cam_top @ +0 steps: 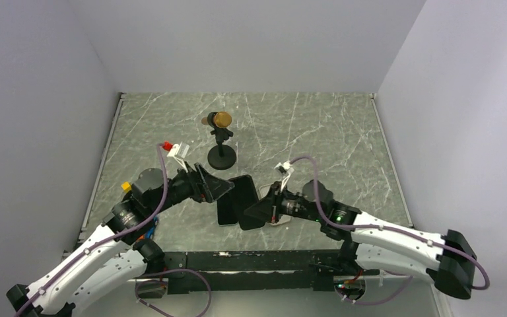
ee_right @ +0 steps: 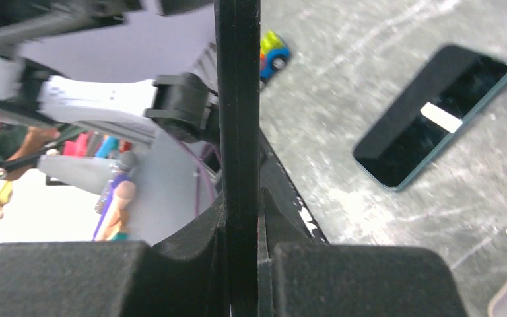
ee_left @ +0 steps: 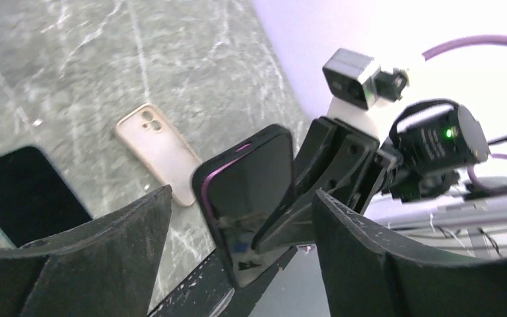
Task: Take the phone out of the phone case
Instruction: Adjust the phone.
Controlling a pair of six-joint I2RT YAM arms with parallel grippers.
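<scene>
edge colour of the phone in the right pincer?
Purple, on the phone; clearest in left wrist view.

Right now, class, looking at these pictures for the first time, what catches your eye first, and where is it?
The dark cased phone held up near the middle of the marble table, the right claw shut on it and the open left claw framing it. Next, a second dark phone and a beige case lying flat on that table.
</scene>
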